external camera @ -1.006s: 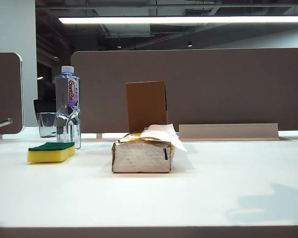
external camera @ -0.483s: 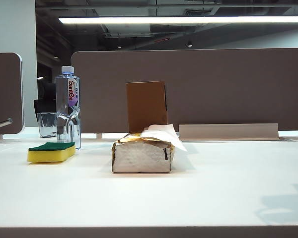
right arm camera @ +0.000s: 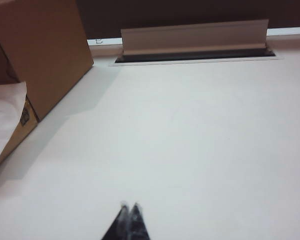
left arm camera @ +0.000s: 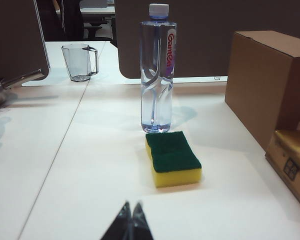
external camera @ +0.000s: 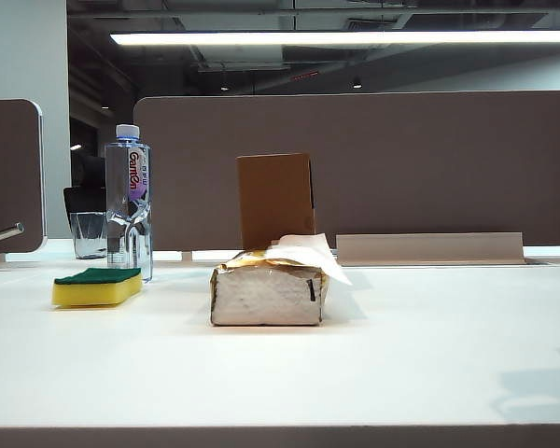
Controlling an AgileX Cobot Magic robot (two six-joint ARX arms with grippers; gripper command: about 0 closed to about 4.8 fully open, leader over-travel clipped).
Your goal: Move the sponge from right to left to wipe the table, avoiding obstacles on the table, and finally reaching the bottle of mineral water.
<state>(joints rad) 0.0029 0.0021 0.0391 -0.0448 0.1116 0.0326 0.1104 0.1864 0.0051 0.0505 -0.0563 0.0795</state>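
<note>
So on my feed the sponge [left arm camera: 172,158] sits green side up on the table [external camera: 429,345], right in front of the bottle of mineral water [left arm camera: 158,67], at the left of the exterior view. I can't tell if the two touch. The left gripper [left arm camera: 130,208] is clenched on nothing, hanging above the table short of the sponge. The right gripper [right arm camera: 129,207] is pinched closed too, empty, over bare table beside the cardboard box [right arm camera: 40,50] and tissue pack [external camera: 267,293]. A glass [left arm camera: 80,61] stands behind.

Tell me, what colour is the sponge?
The sponge is yellow with a dark green top, clearest in the left wrist view.
</note>
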